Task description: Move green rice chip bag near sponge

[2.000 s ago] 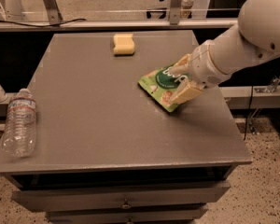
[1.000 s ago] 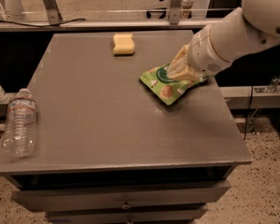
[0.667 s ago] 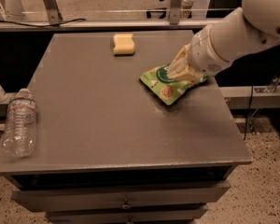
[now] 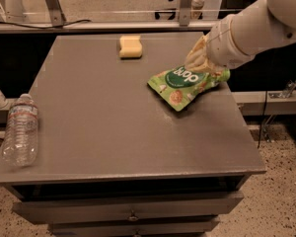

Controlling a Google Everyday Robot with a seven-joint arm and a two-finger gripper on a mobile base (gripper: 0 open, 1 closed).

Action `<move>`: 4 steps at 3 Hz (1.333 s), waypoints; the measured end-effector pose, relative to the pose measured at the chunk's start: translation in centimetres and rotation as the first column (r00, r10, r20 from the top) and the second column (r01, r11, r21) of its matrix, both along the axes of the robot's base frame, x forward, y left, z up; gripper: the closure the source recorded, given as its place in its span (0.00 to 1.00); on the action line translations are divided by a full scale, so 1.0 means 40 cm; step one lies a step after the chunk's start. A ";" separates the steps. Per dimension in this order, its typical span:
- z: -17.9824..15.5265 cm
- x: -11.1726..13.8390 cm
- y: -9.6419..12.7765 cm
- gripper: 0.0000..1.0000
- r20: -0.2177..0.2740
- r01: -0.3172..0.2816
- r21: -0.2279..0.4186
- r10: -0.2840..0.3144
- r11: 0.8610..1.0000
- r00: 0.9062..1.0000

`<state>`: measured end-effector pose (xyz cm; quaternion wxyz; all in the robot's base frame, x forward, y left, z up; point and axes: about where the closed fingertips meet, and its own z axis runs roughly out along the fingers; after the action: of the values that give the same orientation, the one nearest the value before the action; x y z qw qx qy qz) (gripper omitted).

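Note:
The green rice chip bag (image 4: 183,85) hangs tilted over the right side of the grey table (image 4: 103,127), its lower corner at or just above the surface, with a shadow under it. My gripper (image 4: 199,59) comes in from the right on the white arm and is partly open and opening at the bag's upper right edge. The pale-yellow sponge (image 4: 130,46) lies flat near the table's far edge, to the left of and beyond the bag, about a bag's length away.
A clear plastic water bottle (image 4: 20,133) lies on its side at the table's front left edge. A metal rail and frame legs (image 4: 182,6) run behind the table. Drawers (image 4: 130,211) sit under the tabletop.
The gripper raised the bag's right end and drew it a little toward the far right; in the last second it has kept moving slowly. Sponge and bottle stayed put.

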<state>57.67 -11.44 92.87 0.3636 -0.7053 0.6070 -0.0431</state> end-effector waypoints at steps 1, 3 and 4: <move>0.001 0.029 -0.026 0.35 0.034 -0.013 -0.041 0.015 0.999 0.999; -0.035 0.041 -0.056 0.00 0.021 -0.034 -0.096 0.036 0.995 0.999; -0.050 0.034 -0.057 0.00 0.019 -0.072 -0.127 0.075 0.989 0.997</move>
<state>59.03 -13.73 90.88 0.3267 -0.7482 0.5723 -0.0765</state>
